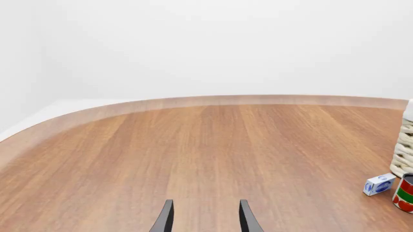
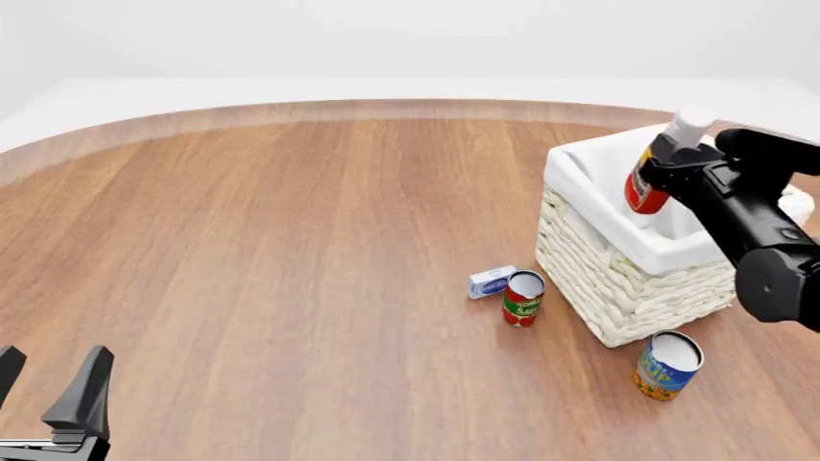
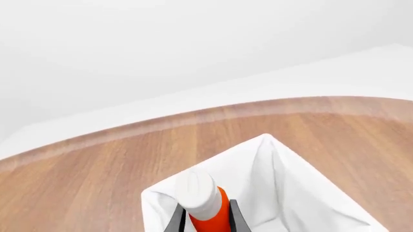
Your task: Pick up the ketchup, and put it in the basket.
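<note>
The ketchup (image 2: 644, 187), a small red bottle with a white cap, hangs tilted over the basket (image 2: 602, 264), held by my right gripper (image 2: 662, 169), which is shut on it. In the right wrist view the ketchup (image 3: 206, 205) sits between the two dark fingers, above the basket's white liner (image 3: 277, 183). My left gripper (image 2: 52, 389) stands open at the near left of the table, far from the basket. Its fingers (image 1: 164, 218) show with nothing between them over bare wood. A sliver of the basket (image 1: 403, 154) appears in the left wrist view.
A red-and-green tomato sauce can (image 2: 521, 299) and a small blue-and-white box (image 2: 491, 281) stand just left of the basket. A blue-and-yellow can (image 2: 667, 365) stands in front of it. The same box (image 1: 378, 184) and red-and-green can (image 1: 405, 193) show in the left wrist view.
</note>
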Robot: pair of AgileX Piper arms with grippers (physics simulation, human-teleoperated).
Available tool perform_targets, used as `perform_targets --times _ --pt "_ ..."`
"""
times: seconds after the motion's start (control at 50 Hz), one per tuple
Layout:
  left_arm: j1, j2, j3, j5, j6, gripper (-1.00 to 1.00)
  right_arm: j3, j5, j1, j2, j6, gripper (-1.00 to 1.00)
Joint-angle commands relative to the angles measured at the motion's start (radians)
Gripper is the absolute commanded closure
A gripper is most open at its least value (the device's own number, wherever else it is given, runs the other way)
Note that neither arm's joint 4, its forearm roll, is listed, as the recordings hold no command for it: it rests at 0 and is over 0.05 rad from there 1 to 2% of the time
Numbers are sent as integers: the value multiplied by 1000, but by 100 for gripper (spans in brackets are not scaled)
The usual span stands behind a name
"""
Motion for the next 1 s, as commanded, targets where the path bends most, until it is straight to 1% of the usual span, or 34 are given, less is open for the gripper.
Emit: perform_targets --times 0.02,0.34,0.4,0.58,0.72,1.0 --pt "0 0 0 0 0 -100 -14 4 2 5 13 100" --pt "0 0 0 0 0 -100 -30 25 5 13 -3 100" --pt "0 0 0 0 0 -100 -51 55 6 22 -31 100" --pt "0 0 0 0 0 -100 -64 72 11 39 -47 100" --pt "0 0 0 0 0 -100 -75 84 -1 57 -81 100" --pt "0 0 0 0 0 -100 -80 88 -8 74 -97 100"
